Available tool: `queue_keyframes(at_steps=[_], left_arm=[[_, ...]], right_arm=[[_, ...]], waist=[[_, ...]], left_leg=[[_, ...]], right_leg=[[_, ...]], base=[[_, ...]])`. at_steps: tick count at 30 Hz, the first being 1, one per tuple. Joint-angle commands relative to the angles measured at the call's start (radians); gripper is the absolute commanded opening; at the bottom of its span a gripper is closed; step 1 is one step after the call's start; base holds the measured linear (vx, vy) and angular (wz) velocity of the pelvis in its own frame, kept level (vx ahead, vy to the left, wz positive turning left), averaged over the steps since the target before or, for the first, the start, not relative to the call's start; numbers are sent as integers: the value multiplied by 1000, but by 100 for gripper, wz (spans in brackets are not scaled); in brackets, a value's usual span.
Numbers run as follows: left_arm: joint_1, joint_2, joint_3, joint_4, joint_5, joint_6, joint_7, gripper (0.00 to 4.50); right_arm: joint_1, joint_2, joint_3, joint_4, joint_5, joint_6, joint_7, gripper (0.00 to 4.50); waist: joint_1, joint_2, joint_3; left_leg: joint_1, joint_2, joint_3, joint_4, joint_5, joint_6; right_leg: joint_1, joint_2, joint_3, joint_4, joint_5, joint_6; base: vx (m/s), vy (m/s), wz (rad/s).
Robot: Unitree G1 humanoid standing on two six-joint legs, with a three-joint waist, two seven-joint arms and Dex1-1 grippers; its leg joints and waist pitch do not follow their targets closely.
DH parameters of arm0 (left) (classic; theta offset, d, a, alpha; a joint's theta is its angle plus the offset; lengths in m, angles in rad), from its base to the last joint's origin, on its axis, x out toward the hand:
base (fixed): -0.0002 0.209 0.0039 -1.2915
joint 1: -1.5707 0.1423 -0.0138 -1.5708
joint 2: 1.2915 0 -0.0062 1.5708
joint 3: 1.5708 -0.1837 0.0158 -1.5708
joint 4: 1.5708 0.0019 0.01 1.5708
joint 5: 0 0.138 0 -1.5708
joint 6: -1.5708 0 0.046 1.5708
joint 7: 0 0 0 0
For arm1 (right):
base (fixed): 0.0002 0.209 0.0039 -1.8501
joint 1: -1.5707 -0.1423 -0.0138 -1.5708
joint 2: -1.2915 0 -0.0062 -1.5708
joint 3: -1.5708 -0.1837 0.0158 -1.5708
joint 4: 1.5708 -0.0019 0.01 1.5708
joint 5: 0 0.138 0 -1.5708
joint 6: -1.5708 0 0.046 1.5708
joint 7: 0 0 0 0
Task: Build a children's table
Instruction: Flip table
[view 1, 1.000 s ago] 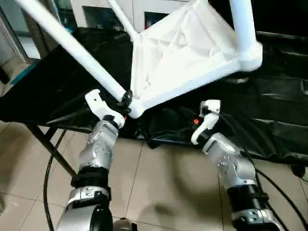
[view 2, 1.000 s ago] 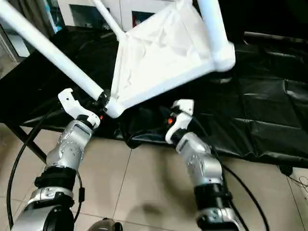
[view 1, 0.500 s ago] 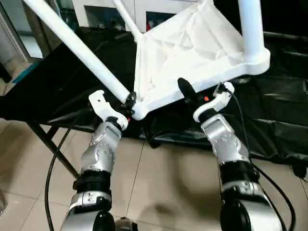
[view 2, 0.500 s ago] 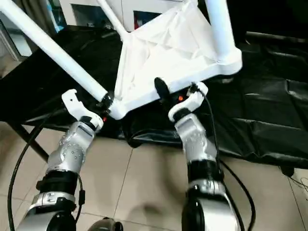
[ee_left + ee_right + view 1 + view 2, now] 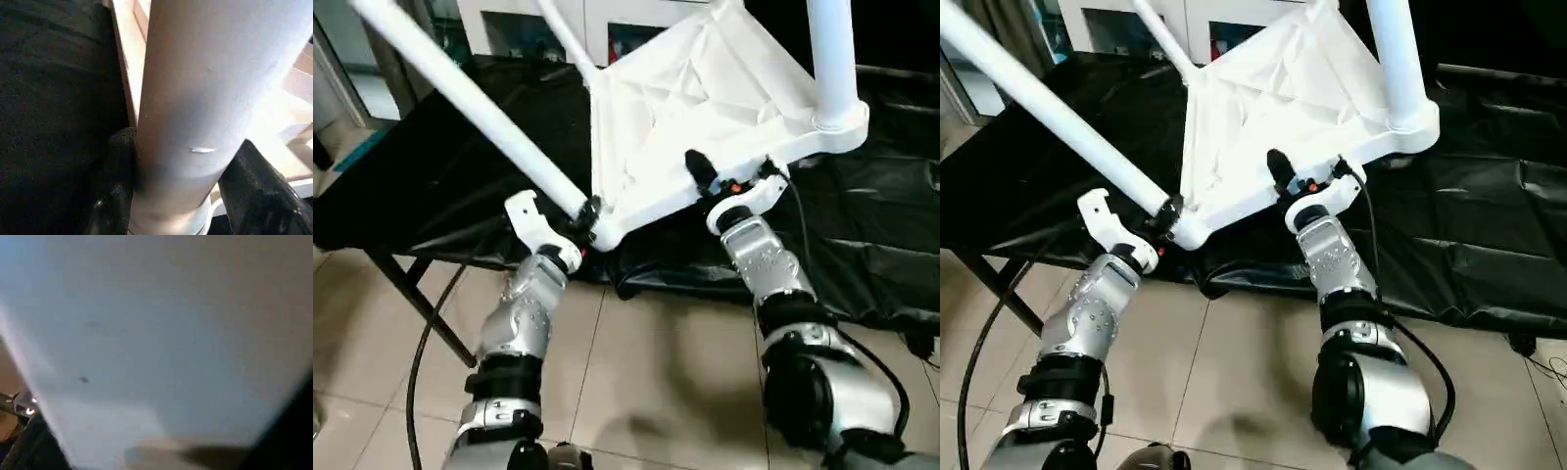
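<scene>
Smooth white plastic table [image 5: 705,108] on glossy black cloth [image 5: 881,225]

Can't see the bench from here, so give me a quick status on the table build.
Left gripper shut on a leg near its corner socket. Right gripper at the tabletop's near edge, grip unclear. Table tilted on black-draped work table. Nothing obstructing.

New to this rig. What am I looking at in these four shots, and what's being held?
A humanoid robot is assembling a children's table. Two pictures come from its head camera, looking down over its silver forearms; the other two come from wrist cameras.

The white table lies tilted, underside up, legs fitted, on a black-draped work table. The left gripper has its jaws around one leg near the corner socket. The right gripper reaches the tabletop's near edge, one black finger over the ribbed underside; a firm grip isn't clear.
</scene>
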Motion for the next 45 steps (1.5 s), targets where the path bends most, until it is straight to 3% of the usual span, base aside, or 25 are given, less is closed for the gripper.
queue_keyframes(at_steps=[1,11,16,17,20,22,25,26,30,31,35,39,40,42,43,45], left_arm=[[-5,-24,-16,-49,-49,14,-50,214],[4,-26,-21,-66,-58,33,-58,214],[0,-21,-19,-54,-47,32,-39,214],[-2,-22,-13,-51,-57,37,-44,270],[5,-5,5,-65,-70,52,-43,284],[12,0,11,-74,-76,61,-42,329],[45,12,18,-98,-86,87,-40,326],[58,17,19,-108,-88,95,-43,358],[83,23,18,-135,-91,108,-48,371],[87,25,15,-139,-89,109,-49,380],[117,68,-59,-170,-15,88,-82,415],[140,94,-128,-213,52,53,-106,450],[141,119,-179,-234,114,1,-125,450],[139,135,-206,-244,150,-30,-133,450],[108,169,-241,-234,237,-117,-112,450],[78,185,-251,-236,264,-152,-114,450]], right_arm=[[-32,-7,-12,33,8,-13,0,343],[-65,-16,-29,102,-8,-51,21,269],[-74,-24,-31,118,-15,-74,19,232],[-75,-26,-31,118,-17,-78,18,216],[-83,-57,-42,109,-36,-114,-13,202],[-83,-72,-44,103,-41,-127,-29,196],[-78,-108,-64,87,-41,-163,-68,196],[-73,-122,-69,73,-43,-174,-77,196],[-58,-151,-66,35,-66,-194,-92,196],[-54,-159,-64,25,-73,-197,-94,196],[-28,-214,-29,-12,-144,-221,-128,196],[-15,-243,0,-25,-181,-212,-143,196],[-4,-261,33,-37,-218,-202,-145,196],[3,-273,56,-46,-244,-195,-145,196],[9,-291,79,-65,-277,-185,-166,196],[8,-308,98,-75,-305,-181,-176,196]], waist=[[0,-8,-91],[2,-6,-93],[0,-5,-91],[0,-4,-91],[3,2,-92],[5,4,-94],[4,8,-92],[4,9,-92],[11,13,-92],[14,13,-90],[21,11,-87],[15,13,-85],[15,14,-84],[10,13,-82],[3,13,-80],[-7,9,-81]], left_leg=[[44,77,-29,-52,50,126],[44,77,-27,-47,71,146],[44,78,-27,-49,46,137],[44,78,-26,-49,41,133],[47,79,-27,-49,41,117],[49,79,-25,-46,41,116],[48,80,-24,-48,18,112],[47,80,-23,-47,18,110],[49,82,-21,-46,8,101],[52,83,-19,-47,-16,85],[56,82,-14,-51,-60,55],[50,82,-14,-59,-94,32],[49,82,-18,-62,-101,29],[48,82,-16,-64,-124,13],[44,79,-18,-67,-138,4],[43,77,-17,-67,-138,-4]], right_leg=[[51,-87,34,-41,268,-291],[48,-86,33,-37,291,-298],[47,-85,33,-40,261,-300],[47,-85,34,-40,257,-300],[46,-85,33,-39,259,-306],[43,-82,32,-37,273,-310],[43,-83,32,-40,255,-301],[44,-83,32,-40,255,-300],[39,-80,30,-42,234,-290],[37,-78,29,-45,206,-280],[33,-79,27,-51,157,-248],[37,-83,23,-57,85,-221],[37,-82,22,-62,66,-212],[36,-82,24,-64,38,-199],[39,-83,25,-69,20,-183],[40,-83,25,-69,14,-178]], base=[[0,0,0],[0,0,0],[0,0,0],[0,0,0],[0,0,0],[0,0,0],[0,0,0],[0,0,0],[0,0,0],[0,0,0],[0,0,0],[0,0,0],[0,0,0],[0,0,0],[0,0,0],[0,0,0]])
